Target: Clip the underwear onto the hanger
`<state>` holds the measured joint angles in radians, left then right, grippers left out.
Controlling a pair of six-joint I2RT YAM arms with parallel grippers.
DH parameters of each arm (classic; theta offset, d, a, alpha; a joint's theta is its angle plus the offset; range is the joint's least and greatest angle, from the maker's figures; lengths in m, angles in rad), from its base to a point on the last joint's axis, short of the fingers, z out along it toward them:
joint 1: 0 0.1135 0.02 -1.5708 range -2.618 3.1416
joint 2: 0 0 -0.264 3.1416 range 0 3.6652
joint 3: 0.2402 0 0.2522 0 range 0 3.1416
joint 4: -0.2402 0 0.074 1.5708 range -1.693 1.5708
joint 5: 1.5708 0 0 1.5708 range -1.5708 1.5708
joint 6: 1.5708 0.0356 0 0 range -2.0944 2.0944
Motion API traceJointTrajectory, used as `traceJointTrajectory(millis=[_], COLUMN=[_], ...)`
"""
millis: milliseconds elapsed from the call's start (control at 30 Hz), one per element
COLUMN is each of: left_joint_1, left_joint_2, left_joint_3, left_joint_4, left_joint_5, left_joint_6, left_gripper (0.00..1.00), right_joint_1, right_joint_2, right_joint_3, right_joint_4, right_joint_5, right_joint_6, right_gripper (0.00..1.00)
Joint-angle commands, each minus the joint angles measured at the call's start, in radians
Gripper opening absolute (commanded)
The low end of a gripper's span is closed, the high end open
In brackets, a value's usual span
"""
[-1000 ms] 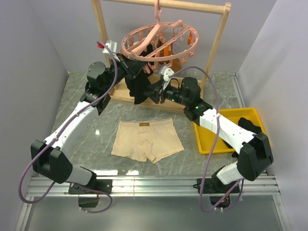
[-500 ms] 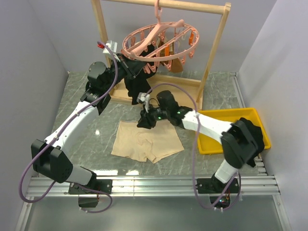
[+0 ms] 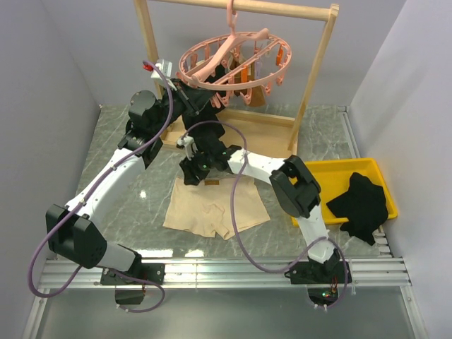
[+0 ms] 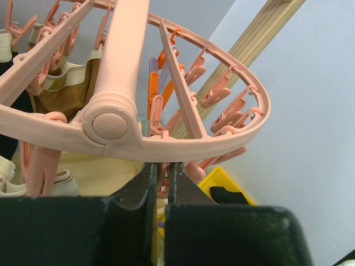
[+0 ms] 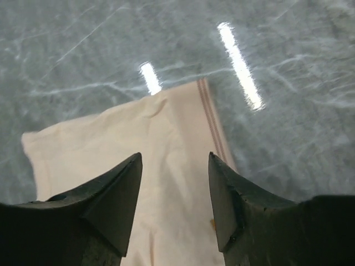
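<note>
Grey marbled table (image 3: 141, 191) between plain grey walls, seen from above and behind two robot arms. At the back stands a wooden rack (image 3: 314, 78), and the hanger (image 3: 233, 86) – a pink oval ring with many dangling clips – hangs by its hook from the rack's top bar.

The left gripper (image 3: 185, 95) is raised to the near edge of the ring. In its wrist view the left gripper (image 4: 162, 166) has its jaws closed on the hanger (image 4: 183, 149), pinching one dangling clip just under the rim.

The underwear (image 3: 215, 205), pale beige, lies flat on the table in front of the rack, well below the hanger. The right gripper (image 3: 192, 169) reaches across to its waistband edge. In the right wrist view the right gripper (image 5: 175, 158) has its fingers spread apart over the underwear (image 5: 172, 127) – whether they touch the cloth cannot be told.

At the right, a yellow tray (image 3: 321, 176) holds a crumpled black garment (image 3: 360, 201).
</note>
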<state>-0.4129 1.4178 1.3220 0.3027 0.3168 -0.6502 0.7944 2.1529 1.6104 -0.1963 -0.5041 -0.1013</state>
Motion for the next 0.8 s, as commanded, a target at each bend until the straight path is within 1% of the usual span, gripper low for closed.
traceJointTrajectory(millis=[0,133,267,400,533,633,667,733,767], left_joint_1=[0.002,0.002,0.002,0.002,0.002,0.002,0.002,0.002,0.003], left_joint_2=[-0.031,-0.033,-0.033,-0.033,-0.034,-0.033,-0.030,-0.031,-0.034], left_joint_3=[0.008,0.005,0.003,0.002,0.000,0.006,0.009,0.013,0.013], left_joint_4=[0.039,0.039,0.044,0.042,0.035,0.033,0.032,0.026,0.024], left_joint_5=[0.001,-0.004,-0.005,-0.007,-0.002,-0.004,-0.007,-0.008,-0.010], left_joint_6=[-0.008,-0.003,-0.006,-0.006,-0.002,-0.005,-0.003,-0.002,0.000], left_gripper=[0.00,0.00,0.00,0.00,0.00,0.00,0.00,0.00,0.00], right_joint_1=[0.009,0.019,0.040,0.049,0.052,0.066,0.072,0.095,0.104], right_joint_2=[0.045,0.129,0.153,0.189,0.194,0.222,0.223,0.211,0.200], right_joint_3=[0.114,0.192,0.183,0.206,0.204,0.241,0.240,0.186,0.160], right_joint_4=[-0.069,-0.141,-0.163,-0.218,-0.216,-0.290,-0.310,-0.341,-0.342], right_joint_5=[0.088,0.130,0.182,0.185,0.208,0.220,0.226,0.260,0.275], right_joint_6=[-0.014,-0.034,-0.057,-0.052,-0.034,-0.038,-0.044,-0.055,-0.070], right_gripper=[0.59,0.61,0.61,0.61,0.60,0.52,0.46,0.40,0.34])
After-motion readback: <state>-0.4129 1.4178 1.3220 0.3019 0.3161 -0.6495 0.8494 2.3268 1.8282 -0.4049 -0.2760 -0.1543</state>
